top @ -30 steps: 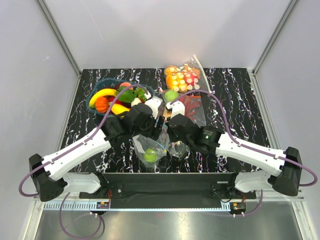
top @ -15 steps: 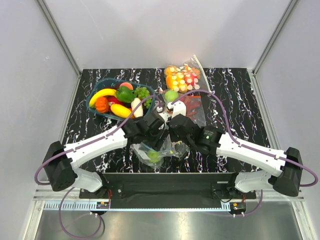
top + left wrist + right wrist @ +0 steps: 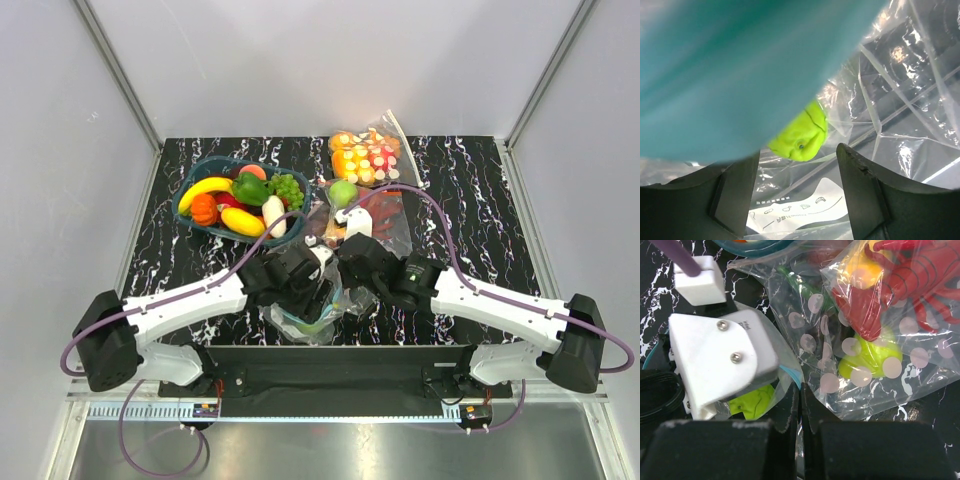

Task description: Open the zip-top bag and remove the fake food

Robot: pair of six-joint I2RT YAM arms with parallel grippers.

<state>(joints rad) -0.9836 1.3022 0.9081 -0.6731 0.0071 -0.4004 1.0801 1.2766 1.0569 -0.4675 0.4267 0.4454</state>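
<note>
The right claw [image 3: 800,407] has its two dark fingers pressed together on a fold of clear film of the zip-top bag [image 3: 783,387], pinching it just beside the teal zipper strip [image 3: 791,376]. The left claw [image 3: 797,192] stands with its jaws spread apart and nothing between them. Just beyond its fingertips a bright green fruit [image 3: 799,136] lies behind crinkled clear film, and a blurred teal band fills the top of that wrist view. Seen from the right wrist, the left claw's white housing sits at the bag's mouth with film curving round it, though I cannot tell whether its fingers are inside the bag. From above, both claws meet over the bag, which lies crumpled near the front edge of the tabletop [image 3: 480,200], between the two arms, with the green fruit inside it. Just behind the right claw lies a larger clear bag [image 3: 390,225] with white dots, holding red pieces and a green one. Behind that is a small bag [image 3: 365,155] of orange and red-white pieces. At the left rear a teal basket [image 3: 182,205] holds a yellow banana [image 3: 205,187], an orange [image 3: 204,210], a peach [image 3: 252,171] and other fruit. The tabletop is black with white marbled veins. Plain pale walls enclose it on three sides, aluminium frame posts [image 3: 115,70] rise at the rear corners, and a metal ledge [image 3: 300,440] runs below the arm bases.
</note>
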